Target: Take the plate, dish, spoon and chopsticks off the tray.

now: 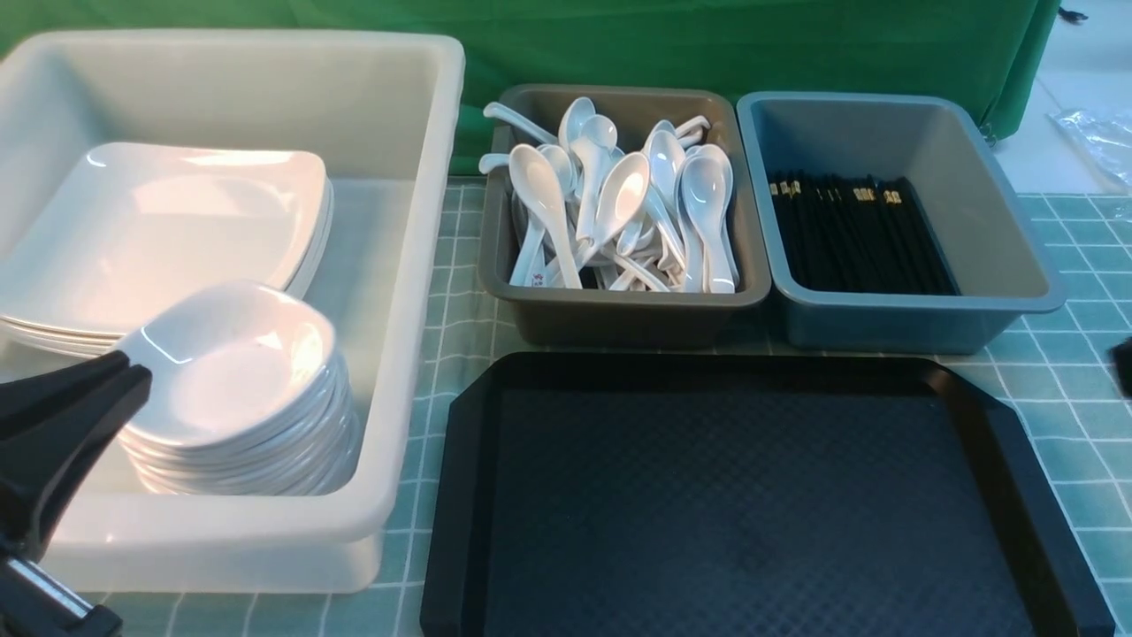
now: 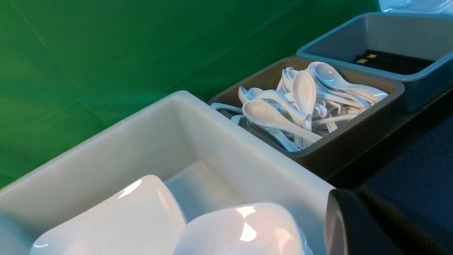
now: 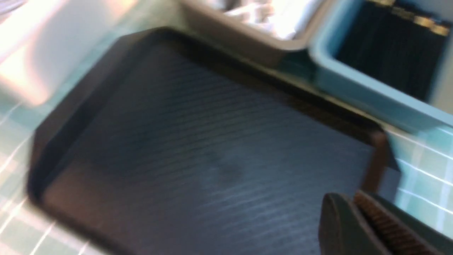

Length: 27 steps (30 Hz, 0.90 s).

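The black tray (image 1: pixel 743 495) lies at the front and has nothing on it; it also shows in the right wrist view (image 3: pixel 198 141). A stack of white square plates (image 1: pixel 159 230) and a stack of small white dishes (image 1: pixel 234 372) sit in the white tub (image 1: pixel 416 292). White spoons (image 1: pixel 619 203) fill the grey bin. Black chopsticks (image 1: pixel 853 234) lie in the blue-grey bin. My left gripper (image 1: pixel 133 372) is shut and empty, just in front of the dish stack; it also shows in the left wrist view (image 2: pixel 357 202). My right gripper (image 3: pixel 350 202) is shut and empty over the tray's right edge.
The grey spoon bin (image 1: pixel 619 318) and the blue-grey chopstick bin (image 1: pixel 999 239) stand side by side behind the tray. The tub stands left of the tray. A green checked cloth (image 1: pixel 1061 416) covers the table, and a green curtain hangs behind.
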Motion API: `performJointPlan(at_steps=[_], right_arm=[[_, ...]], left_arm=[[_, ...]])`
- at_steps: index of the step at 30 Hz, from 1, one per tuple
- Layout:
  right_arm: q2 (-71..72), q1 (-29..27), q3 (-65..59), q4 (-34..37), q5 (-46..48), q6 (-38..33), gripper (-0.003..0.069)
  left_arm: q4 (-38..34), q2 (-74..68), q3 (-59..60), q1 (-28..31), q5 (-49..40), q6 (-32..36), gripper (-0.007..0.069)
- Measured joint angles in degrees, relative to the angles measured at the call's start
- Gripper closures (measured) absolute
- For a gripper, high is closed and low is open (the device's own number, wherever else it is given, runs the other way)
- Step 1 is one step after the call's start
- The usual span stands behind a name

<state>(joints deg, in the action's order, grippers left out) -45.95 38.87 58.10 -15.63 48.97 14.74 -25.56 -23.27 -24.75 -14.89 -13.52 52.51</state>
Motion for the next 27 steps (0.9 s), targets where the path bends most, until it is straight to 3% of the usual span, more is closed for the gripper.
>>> performJointPlan(at_steps=[2, 6, 9, 12, 19, 27], right_arm=[[3.7, -6.6, -2.9, 4.4, -3.1, -6.2, 0.0631], [13.4, -18.8, -15.2, 13.4, -14.9, -21.1, 0.0643], [22.8, -27.3, -28.3, 16.8, -25.0, -25.1, 0.0643], [32.7, -31.4, -41.1, 17.8, -32.1, -26.2, 0.0643], [44.9, -33.4, -56.9, 18.1, -35.9, -26.4, 0.0643], [45.9, -33.5, -58.5, 18.2, -34.7, -23.0, 0.0641]], left_arm=[[0.1, 0.0, 0.0, 0.0, 0.0, 0.1, 0.0610], [0.1, 0.0, 0.0, 0.0, -0.1, 0.1, 0.0610], [0.1, 0.0, 0.0, 0.0, -0.1, 0.1, 0.0610], [0.2, 0.0, 0.0, 0.0, -0.1, 0.1, 0.0610], [0.2, 0.0, 0.0, 0.0, -0.1, 0.1, 0.0610], [0.3, 0.0, 0.0, 0.0, -0.1, 0.1, 0.0610]])
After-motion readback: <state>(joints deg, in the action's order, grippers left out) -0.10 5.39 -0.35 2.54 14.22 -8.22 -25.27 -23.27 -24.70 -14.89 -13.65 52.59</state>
